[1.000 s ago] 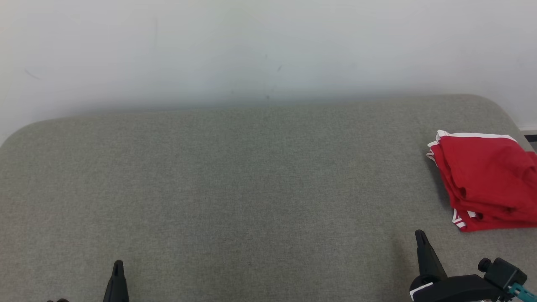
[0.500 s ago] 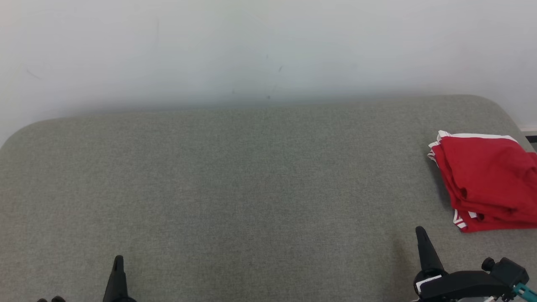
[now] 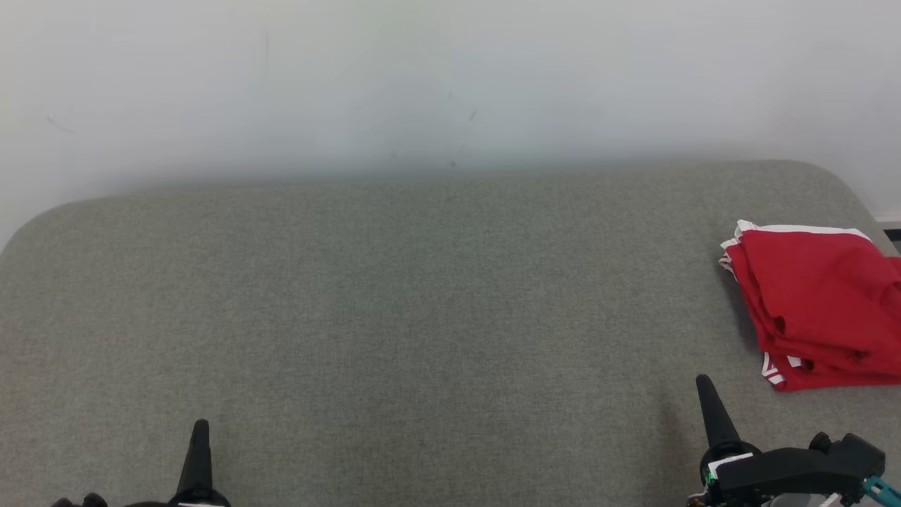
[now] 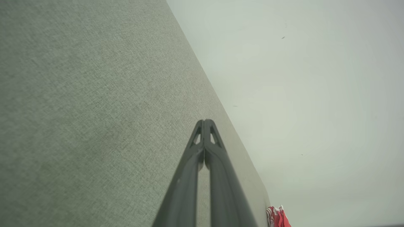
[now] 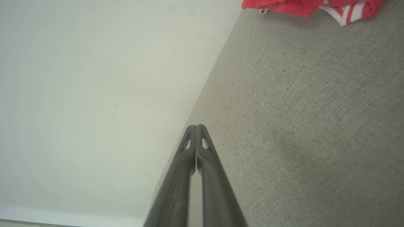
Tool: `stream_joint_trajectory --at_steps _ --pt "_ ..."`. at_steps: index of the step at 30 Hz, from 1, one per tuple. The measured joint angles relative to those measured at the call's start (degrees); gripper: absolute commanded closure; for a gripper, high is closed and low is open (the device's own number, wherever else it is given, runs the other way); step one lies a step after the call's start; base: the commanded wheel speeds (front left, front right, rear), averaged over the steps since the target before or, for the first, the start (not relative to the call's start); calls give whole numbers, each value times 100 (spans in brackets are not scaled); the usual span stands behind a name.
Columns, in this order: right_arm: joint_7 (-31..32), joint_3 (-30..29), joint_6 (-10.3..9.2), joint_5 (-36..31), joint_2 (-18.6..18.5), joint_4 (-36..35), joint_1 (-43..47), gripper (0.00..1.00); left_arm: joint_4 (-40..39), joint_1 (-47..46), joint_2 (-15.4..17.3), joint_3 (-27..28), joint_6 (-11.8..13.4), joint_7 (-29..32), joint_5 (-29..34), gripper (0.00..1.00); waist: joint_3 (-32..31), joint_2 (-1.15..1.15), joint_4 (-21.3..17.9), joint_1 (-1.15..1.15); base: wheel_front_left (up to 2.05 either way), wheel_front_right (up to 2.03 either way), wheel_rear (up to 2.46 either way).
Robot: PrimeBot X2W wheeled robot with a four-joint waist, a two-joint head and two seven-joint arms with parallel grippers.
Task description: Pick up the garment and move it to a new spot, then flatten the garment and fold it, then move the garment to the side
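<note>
The garment [image 3: 820, 306] is red with white stripes and lies folded in a stack at the right edge of the grey fabric surface [image 3: 422, 317]. A corner of the garment [image 5: 312, 6] shows at the top of the right wrist view, and a sliver of the garment [image 4: 277, 217] at the bottom of the left wrist view. My right gripper [image 3: 707, 394] stands low at the right, shut and empty, a short way to the near left of the garment. My left gripper [image 3: 200, 436] is at the lower left, shut, with nothing in it. Both pairs of fingertips touch in the wrist views: left gripper [image 4: 205, 121], right gripper [image 5: 196, 126].
A pale wall [image 3: 422, 84] rises directly behind the surface's far edge. The surface's back corners are rounded. A dark strip of floor or skirting [image 3: 890, 229] shows past the right corner.
Both grippers have crept a little farther up into the head view. The garment lies where it was.
</note>
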Motion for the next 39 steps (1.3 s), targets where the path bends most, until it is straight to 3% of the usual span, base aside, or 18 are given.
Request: stream_joint_trajectory --at_steps 39 --pt "378 -93 0 1974 42 53 -210 100 107 -310 3 110 -141 488 -1928 100 -13 0 47 -1 0 0 0"
